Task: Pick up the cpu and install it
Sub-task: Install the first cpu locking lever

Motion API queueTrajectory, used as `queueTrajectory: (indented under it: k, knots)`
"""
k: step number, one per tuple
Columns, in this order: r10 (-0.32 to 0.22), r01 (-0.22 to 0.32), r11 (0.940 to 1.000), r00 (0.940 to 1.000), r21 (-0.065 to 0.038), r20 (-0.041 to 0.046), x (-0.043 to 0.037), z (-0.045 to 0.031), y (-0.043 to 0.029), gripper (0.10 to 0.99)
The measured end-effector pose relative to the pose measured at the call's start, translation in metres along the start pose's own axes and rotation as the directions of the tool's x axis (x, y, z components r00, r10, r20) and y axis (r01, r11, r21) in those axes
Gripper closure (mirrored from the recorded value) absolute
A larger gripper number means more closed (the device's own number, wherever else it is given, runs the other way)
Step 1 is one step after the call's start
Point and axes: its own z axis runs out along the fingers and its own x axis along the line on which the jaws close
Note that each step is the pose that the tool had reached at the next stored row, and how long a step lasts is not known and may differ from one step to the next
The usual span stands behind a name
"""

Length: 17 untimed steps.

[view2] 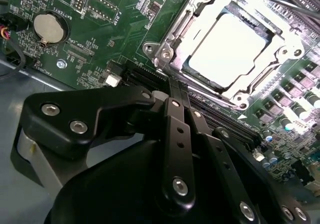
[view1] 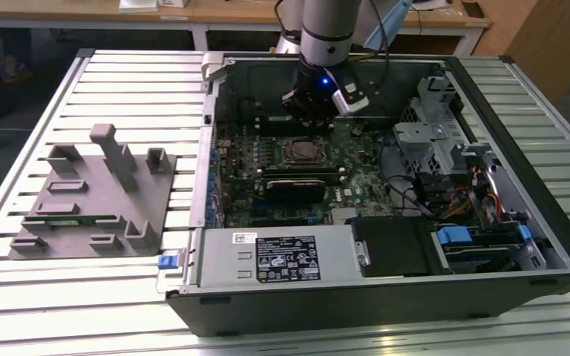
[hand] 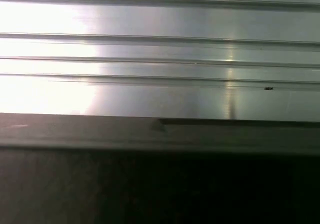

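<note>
Black linkages of our tool (view2: 175,91) fill the foreground of the second wrist view; we cannot tell how it is set. Just beyond it the cpu (view2: 227,49) sits in the socket (view2: 165,54). We judge it light, stiff, fragile, best gripped at its edges.

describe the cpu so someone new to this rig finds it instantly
Start at the open computer case on the slatted table and look at the green motherboard inside. Near the board's middle, just in front of the gripper, sits a metal socket frame. The cpu is the pale silver square inside that frame, unlike the round coin battery or dark slots nearby.
</note>
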Motion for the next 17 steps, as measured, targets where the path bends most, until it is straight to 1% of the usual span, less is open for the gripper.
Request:
queueTrajectory:
  k: [8,9,17]
  knots:
    - [0.000,0.000,1.0000,1.0000,0.005,-0.0002,0.0000,-0.0004,0.0001,0.980]
    - [0.000,0.000,1.0000,1.0000,0.007,-0.0003,0.0000,0.0003,0.0000,0.980]
    - [0.000,0.000,1.0000,1.0000,0.008,-0.0003,0.0001,0.0030,-0.0002,0.980]
